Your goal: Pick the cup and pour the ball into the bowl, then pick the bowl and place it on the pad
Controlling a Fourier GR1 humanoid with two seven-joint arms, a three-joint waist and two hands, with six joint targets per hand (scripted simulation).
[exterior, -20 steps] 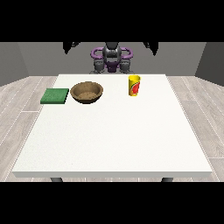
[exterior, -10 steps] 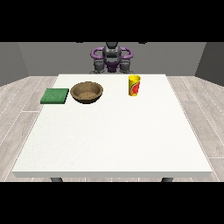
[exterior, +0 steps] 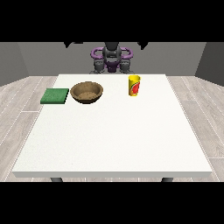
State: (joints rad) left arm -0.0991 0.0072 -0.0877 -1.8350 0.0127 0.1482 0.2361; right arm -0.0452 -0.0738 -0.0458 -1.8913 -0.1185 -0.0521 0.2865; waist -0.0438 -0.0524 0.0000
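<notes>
The near half of the white counter (exterior: 113, 144) carries nothing but its own bare surface, down to the front edge closest to the camera.

Farther back, three things stand in a rough row across the far part of the counter. At the view's left lies the flat green pad (exterior: 55, 96), square-edged, its top facing up, close to the counter's left edge. Just beside it, toward the middle, sits the brown bowl (exterior: 87, 92), upright with its opening facing up; bowl and pad appear apart, with a thin strip of counter between them. Well apart to the view's right stands the yellow cup (exterior: 134, 85) with a red mark on its side, its long axis vertical and its mouth pointing up. The ball cannot be made out from this angle.

Beyond the far edge stands the robot (exterior: 111, 57), dark grey with purple rings at the hips, facing the camera. Its arms are out of view above the top of the picture but for dark tips at its edge, and neither hand can be made out, so whether the fingers are spread or curled cannot be told.
</notes>
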